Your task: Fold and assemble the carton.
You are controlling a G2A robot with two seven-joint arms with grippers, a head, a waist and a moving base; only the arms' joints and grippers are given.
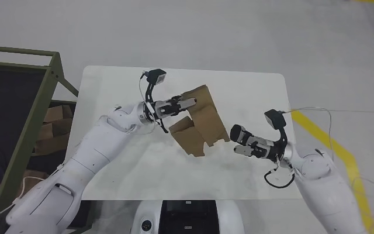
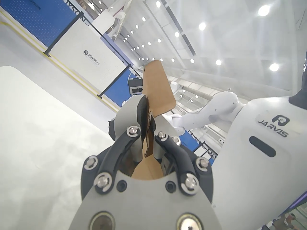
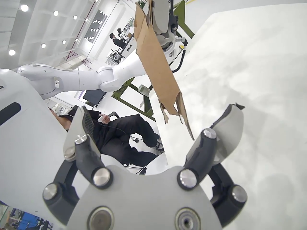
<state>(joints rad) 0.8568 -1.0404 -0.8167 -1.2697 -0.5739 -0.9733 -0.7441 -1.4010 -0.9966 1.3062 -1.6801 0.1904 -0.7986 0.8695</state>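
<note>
Left claw (image 2: 146,120) clamped on the brown carton's (image 1: 204,117) edge

Carton's half-folded, flaps hanging loose; right claw (image 1: 239,142) gapes open at its 4 o'clock.

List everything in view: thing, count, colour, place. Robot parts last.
carton: 1, brown cardboard, partly folded, held over the middle of the table
table: 1, white, under both arms
metal frame: 1, olive green, beside the table on the left arm's side
cardboard pieces: several, exact count unclear, brown, stacked inside the metal frame
floor stripe: 1, yellow, on the grey floor past the table on the right arm's side
left claw: 1, black fingers, shut on a carton flap
right claw: 1, black and grey, open, next to the carton's near edge, not touching it
</note>
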